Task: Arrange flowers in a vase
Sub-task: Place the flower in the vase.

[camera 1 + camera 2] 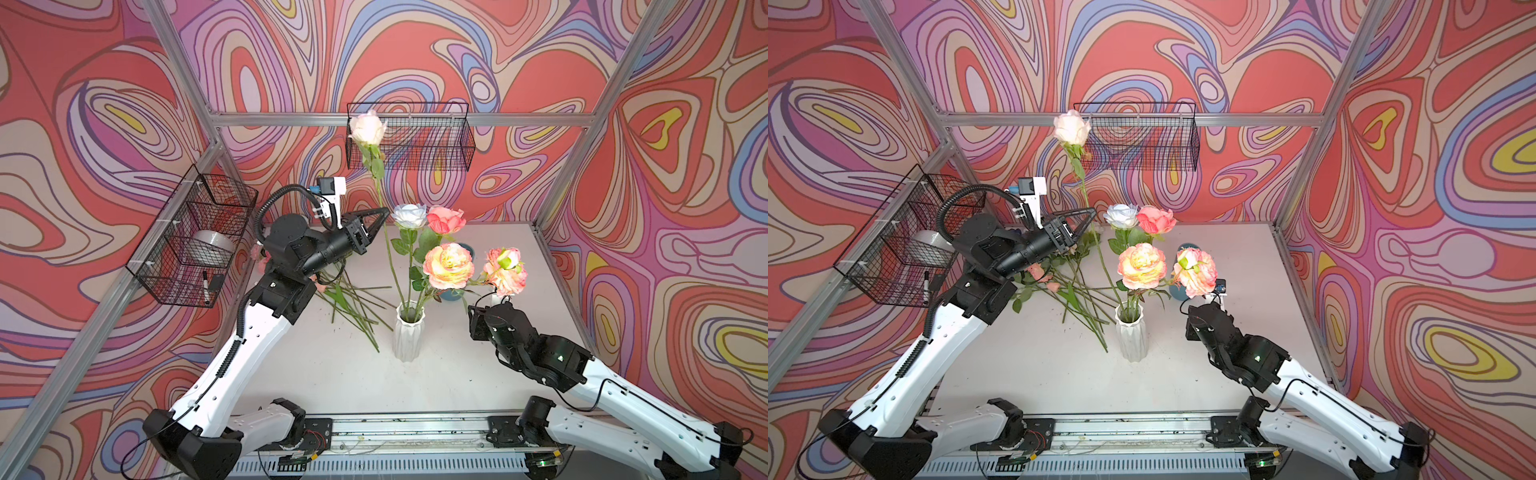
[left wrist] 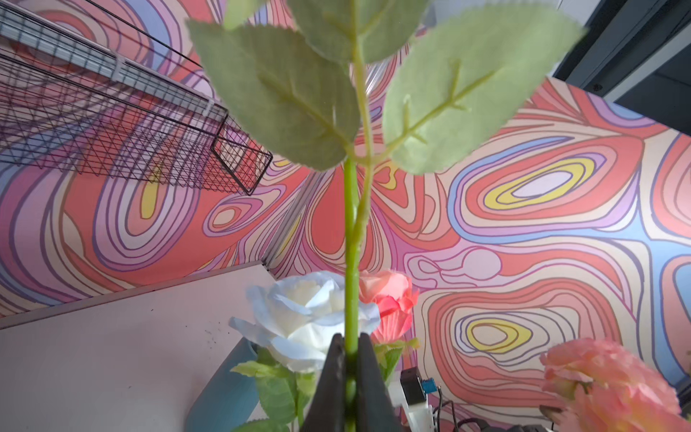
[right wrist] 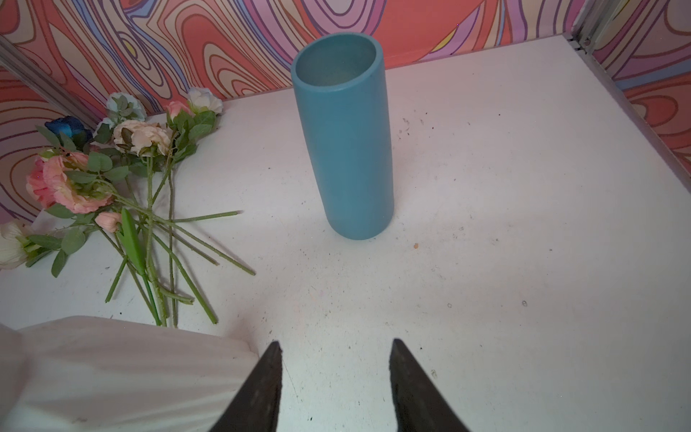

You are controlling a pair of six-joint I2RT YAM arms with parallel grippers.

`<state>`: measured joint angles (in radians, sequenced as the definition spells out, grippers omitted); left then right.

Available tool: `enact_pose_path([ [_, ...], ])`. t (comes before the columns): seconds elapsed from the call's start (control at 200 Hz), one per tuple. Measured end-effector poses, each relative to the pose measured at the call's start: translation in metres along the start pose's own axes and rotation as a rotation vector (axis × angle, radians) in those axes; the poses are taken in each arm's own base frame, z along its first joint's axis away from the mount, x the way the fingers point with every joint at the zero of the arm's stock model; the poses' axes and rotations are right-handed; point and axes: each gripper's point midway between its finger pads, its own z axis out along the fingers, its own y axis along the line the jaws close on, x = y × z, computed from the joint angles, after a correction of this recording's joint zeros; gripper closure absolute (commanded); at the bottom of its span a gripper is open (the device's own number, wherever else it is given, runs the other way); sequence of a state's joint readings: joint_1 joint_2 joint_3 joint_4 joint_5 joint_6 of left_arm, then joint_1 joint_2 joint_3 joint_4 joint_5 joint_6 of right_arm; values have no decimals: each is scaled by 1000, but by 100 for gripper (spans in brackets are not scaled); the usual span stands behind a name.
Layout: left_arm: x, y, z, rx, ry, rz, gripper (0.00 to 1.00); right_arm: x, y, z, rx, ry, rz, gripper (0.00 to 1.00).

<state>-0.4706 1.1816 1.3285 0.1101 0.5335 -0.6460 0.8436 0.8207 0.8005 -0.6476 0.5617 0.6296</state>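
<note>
Insertion step: the left end effector pinches the stem of a white rose held upright above the vase, its foot apparently at the vase's mouth (several blooms stand inside). The right end effector is spread and empty beside the vase. Next move, as judged: lower the stem, then release. Spare flowers lie on the desk left of the vase.

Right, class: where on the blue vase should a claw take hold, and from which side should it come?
Probably mid-body on the blue vase, level, from the side of the right claw: it is a plain upright cylinder with no handle, and bare table lies between them.
</note>
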Motion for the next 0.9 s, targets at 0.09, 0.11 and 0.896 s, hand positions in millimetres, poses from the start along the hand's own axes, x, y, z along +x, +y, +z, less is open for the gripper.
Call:
enact_pose_path([
  [0.09,18,-3,-3,-6,38,8,100,0,0,0,0,-1,1,52],
  [0.11,21,-2,-4,-11,47,7,98,0,0,0,-1,-2,1,52],
  [0.896,77,21,-112,-326,33,23,19,-4,6,-1,-32,-10,28,23],
])
